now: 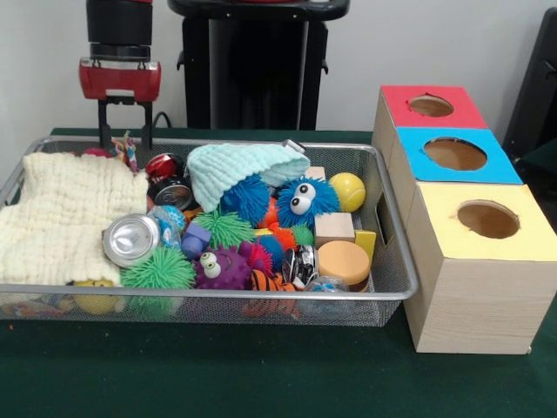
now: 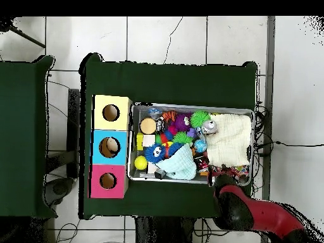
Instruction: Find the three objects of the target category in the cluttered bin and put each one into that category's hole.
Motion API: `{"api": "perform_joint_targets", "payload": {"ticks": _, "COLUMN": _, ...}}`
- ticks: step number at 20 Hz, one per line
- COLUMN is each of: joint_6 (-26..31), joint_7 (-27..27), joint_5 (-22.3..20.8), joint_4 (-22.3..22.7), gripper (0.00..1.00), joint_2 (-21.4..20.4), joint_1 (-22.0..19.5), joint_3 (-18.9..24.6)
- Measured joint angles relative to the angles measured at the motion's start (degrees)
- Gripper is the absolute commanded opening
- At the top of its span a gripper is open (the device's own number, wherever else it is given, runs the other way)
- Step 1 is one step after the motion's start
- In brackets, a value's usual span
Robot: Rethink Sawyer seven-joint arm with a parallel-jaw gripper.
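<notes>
My gripper [image 1: 125, 138] hangs open over the bin's far left corner, its two black fingers [image 1: 104, 131] apart just above the rim. In the overhead view the arm's red head [image 2: 229, 197] covers that corner. The wire bin [image 1: 393, 261] holds a cream cloth [image 1: 65, 213], a mint cloth [image 1: 235, 167], a blue fuzzy toy with eyes [image 1: 305, 200], a yellow ball [image 1: 347, 191], a silver can [image 1: 131, 239], a red can [image 1: 161, 165], green spiky balls [image 1: 158, 270], a purple toy with eyes [image 1: 223, 268] and wooden blocks [image 1: 334, 228]. Three boxes with holes stand beside it: red [image 1: 430, 106], blue [image 1: 455, 154], yellow [image 1: 487, 219].
A small multicoloured item [image 1: 127, 150] lies in the corner below the fingers. A round tan disc [image 1: 343, 261] and a yellow block [image 1: 365, 241] sit near the bin's right wall. The boxes [image 2: 109, 147] line one short side of the bin [image 2: 190, 105] on the green table.
</notes>
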Motion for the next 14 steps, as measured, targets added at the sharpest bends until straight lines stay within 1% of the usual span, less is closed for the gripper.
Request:
{"api": "perform_joint_targets", "payload": {"ticks": 4, "joint_6": 2.7, "joint_7": 0.0, "joint_5": 1.2, "joint_4": -0.1, "gripper": 1.00, "joint_2": 0.2, "joint_1": -0.6, "joint_3": 2.3}}
{"api": "perform_joint_targets", "payload": {"ticks": 5, "joint_6": 5.4, "joint_7": 0.0, "joint_5": 2.3, "joint_4": -0.5, "gripper": 1.00, "joint_2": 0.6, "joint_1": -0.5, "joint_3": 3.5}}
{"api": "perform_joint_targets", "payload": {"ticks": 6, "joint_6": 6.8, "joint_7": 0.0, "joint_5": 2.9, "joint_4": -0.9, "gripper": 1.00, "joint_2": 0.9, "joint_1": -0.4, "joint_3": 4.0}}
{"api": "perform_joint_targets", "payload": {"ticks": 8, "joint_6": 8.5, "joint_7": 0.0, "joint_5": 3.7, "joint_4": -1.4, "gripper": 1.00, "joint_2": 1.2, "joint_1": -0.1, "joint_3": 4.6}}
{"api": "perform_joint_targets", "payload": {"ticks": 10, "joint_6": 11.5, "joint_7": 0.0, "joint_5": 5.2, "joint_4": -3.1, "gripper": 1.00, "joint_2": 2.3, "joint_1": 1.0, "joint_3": 5.8}}
{"api": "perform_joint_targets", "payload": {"ticks": 13, "joint_6": 12.6, "joint_7": 0.0, "joint_5": 6.3, "joint_4": -4.4, "gripper": 1.00, "joint_2": 3.2, "joint_1": 2.1, "joint_3": 6.2}}
{"api": "perform_joint_targets", "payload": {"ticks": 14, "joint_6": 12.9, "joint_7": 0.0, "joint_5": 7.1, "joint_4": -5.4, "gripper": 1.00, "joint_2": 3.8, "joint_1": 2.9, "joint_3": 6.5}}
